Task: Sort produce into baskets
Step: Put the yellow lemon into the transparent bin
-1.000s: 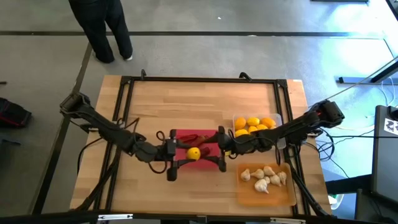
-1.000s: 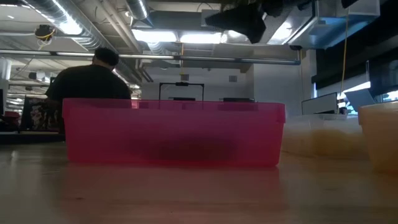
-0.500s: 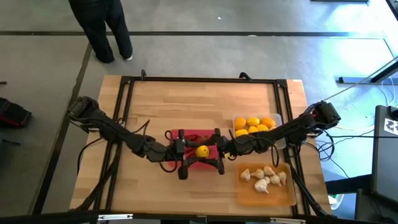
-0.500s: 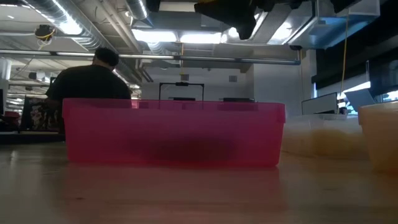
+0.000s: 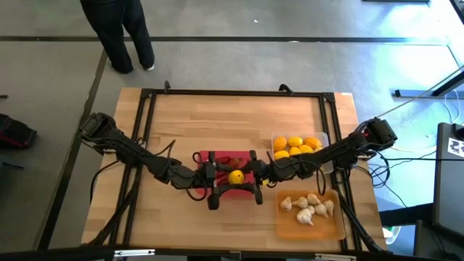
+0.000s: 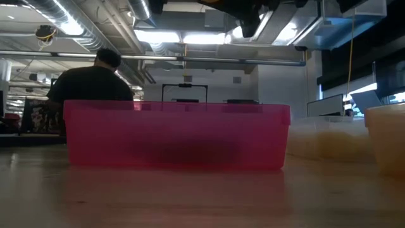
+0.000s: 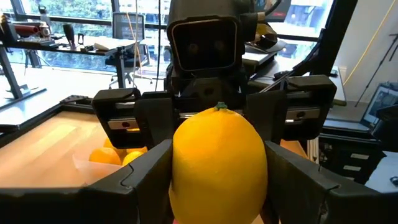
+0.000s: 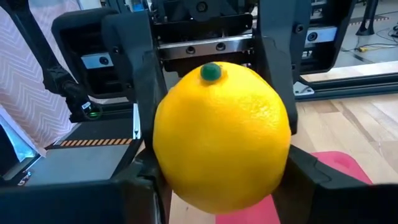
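Left of centre in the high view, the left gripper (image 5: 217,181) is reaching in over the red tray (image 5: 205,158) and is gripping a lemon (image 5: 235,176) between its fingers; its wrist view is showing both dark fingers pressed against the fruit's flanks. At frame centre the lemon is hanging above the red tray, with dark red chili peppers (image 5: 230,161) lying in it just behind. Immediately right of the lemon, the right gripper (image 5: 254,178) is facing the left one, its fingers (image 8: 140,81) bracketing the same fruit; they appear to be against its skin, but I cannot tell whether this grip is firm. Further right, the clear tray (image 5: 322,138) is holding more lemons, and the orange tray (image 5: 290,225) at lower right is holding garlic bulbs (image 5: 309,206).

Judged risks: this looks like a handover. If the left fingers part before the right ones are seated, the lemon is likely to fall into the red tray among the peppers, the wrong bin. If both arms pull while clamped, the round, smooth fruit may squirt out sideways and roll across the table.
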Motion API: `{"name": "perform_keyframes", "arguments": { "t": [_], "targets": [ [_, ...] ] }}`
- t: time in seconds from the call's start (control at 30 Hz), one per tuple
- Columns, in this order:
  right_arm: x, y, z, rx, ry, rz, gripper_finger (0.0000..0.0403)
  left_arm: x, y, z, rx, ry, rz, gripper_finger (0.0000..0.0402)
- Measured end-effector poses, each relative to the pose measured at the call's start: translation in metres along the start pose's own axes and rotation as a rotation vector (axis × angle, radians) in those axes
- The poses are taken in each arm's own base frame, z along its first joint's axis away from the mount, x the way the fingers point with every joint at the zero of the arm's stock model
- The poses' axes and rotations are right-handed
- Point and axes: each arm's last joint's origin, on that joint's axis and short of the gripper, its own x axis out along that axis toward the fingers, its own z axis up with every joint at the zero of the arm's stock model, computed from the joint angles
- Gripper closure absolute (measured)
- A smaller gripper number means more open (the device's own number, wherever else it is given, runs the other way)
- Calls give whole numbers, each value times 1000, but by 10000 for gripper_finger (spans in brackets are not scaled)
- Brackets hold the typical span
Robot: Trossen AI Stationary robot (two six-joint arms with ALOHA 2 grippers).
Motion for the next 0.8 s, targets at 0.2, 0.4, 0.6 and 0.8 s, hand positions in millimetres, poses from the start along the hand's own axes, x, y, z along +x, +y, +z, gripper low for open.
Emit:
{"name": "perform_keyframes", "arguments": {
  "t": [0.2, 0.4, 0.6, 0.8],
  "targets": [
    [0, 0, -1, -1, 9, 2, 222, 0, 0, -1, -20, 8, 1, 167],
    [0, -1, -2, -6, 25, -11, 209, -3, 2, 2, -3, 26, -15, 167],
    [-6, -2, 2, -14, 52, -43, 217, -16, 5, 17, 4, 23, -29, 167],
    [-23, -6, 12, -33, 101, -154, 212, -23, 6, 16, 64, 72, -16, 167]
  ]
}}
